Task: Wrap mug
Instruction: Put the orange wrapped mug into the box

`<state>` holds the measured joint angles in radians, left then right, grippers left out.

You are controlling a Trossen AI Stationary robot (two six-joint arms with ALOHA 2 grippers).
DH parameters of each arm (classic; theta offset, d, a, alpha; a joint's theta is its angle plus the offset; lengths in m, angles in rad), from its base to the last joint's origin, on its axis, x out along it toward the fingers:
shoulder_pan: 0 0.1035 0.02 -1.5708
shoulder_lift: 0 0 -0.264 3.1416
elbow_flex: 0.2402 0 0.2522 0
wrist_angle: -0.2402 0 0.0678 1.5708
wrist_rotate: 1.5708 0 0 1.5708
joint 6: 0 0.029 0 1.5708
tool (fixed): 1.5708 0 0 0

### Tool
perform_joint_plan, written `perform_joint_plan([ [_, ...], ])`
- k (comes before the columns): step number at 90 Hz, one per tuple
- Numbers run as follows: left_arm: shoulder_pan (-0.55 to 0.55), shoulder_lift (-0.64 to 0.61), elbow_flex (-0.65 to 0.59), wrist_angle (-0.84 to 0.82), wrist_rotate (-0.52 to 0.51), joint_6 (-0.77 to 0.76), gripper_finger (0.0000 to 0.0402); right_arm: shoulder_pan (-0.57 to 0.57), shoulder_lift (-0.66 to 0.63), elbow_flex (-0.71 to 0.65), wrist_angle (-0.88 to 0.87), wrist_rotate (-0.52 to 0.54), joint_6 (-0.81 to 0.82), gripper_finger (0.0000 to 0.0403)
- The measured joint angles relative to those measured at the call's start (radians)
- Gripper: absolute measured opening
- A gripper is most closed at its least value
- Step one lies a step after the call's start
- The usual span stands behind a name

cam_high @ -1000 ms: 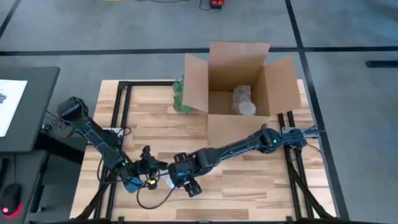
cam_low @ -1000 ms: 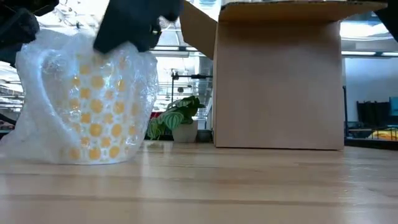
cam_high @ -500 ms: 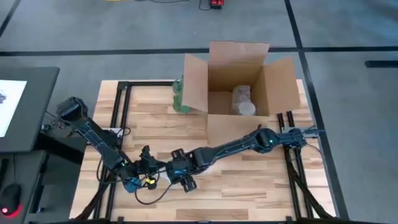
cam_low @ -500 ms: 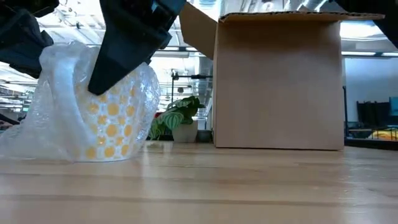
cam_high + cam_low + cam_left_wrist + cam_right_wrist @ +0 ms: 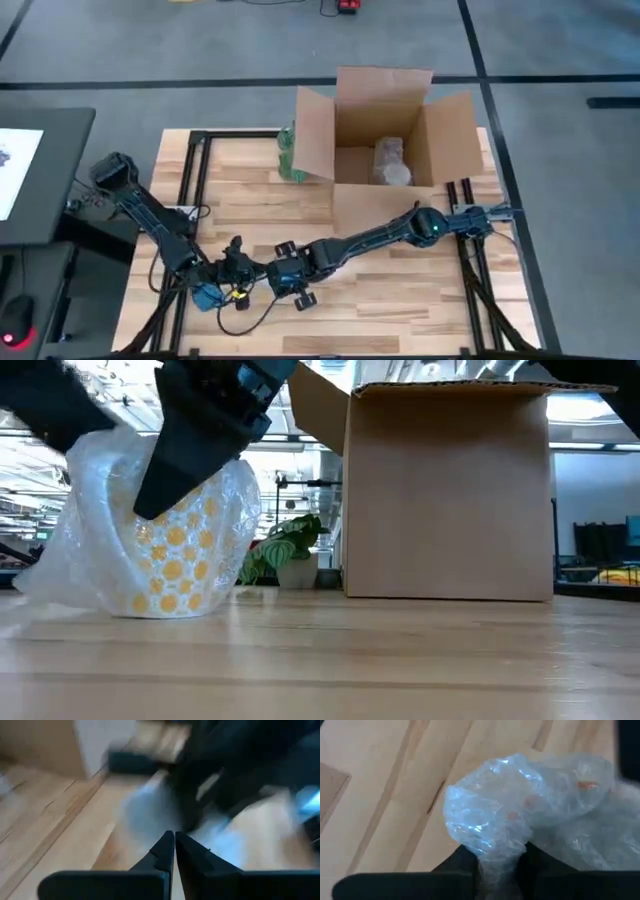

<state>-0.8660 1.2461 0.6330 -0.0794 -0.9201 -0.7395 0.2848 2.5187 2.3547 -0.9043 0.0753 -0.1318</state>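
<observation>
1. The mug [image 5: 165,555], seen through bubble wrap [image 5: 120,530] as a white body with orange dots, stood tilted near the front left part of the table [image 5: 420,300], well apart from the cardboard box [image 5: 385,130].
2. The right gripper [image 5: 500,860] was clamped on a gathered fold of the wrap, just beside the mug.
3. The left gripper [image 5: 174,851] was pressed closed with nothing visibly between its fingers, just beside the bundle.
4. Risk: a pull on the fold alone could have tipped the tilted mug over or dragged it across the wood.
5. Risk: the thin fold could have slipped out and let the wrap spring open.
6. Risk: the two grippers, working close together, could have collided.
</observation>
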Motion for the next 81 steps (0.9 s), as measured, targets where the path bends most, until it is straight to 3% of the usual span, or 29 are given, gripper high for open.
perform_joint_plan([
  [20,-0.012,-0.075,0.016,-0.015,-0.001,0.100,0.0000,0.013,-0.051,-0.010,0.011,-0.009,0.019,0.0049],
  [41,-0.012,-0.087,0.021,-0.029,-0.085,0.068,0.0000,0.056,-0.210,-0.008,-0.002,-0.013,-0.038,0.0047],
  [65,-0.012,-0.084,0.016,-0.054,-0.095,0.056,0.0000,0.130,-0.355,-0.005,0.031,-0.015,-0.143,0.0043],
  [81,-0.010,-0.080,0.011,-0.077,-0.088,0.050,0.0000,0.178,-0.437,-0.003,0.059,0.073,-0.202,0.0042],
])
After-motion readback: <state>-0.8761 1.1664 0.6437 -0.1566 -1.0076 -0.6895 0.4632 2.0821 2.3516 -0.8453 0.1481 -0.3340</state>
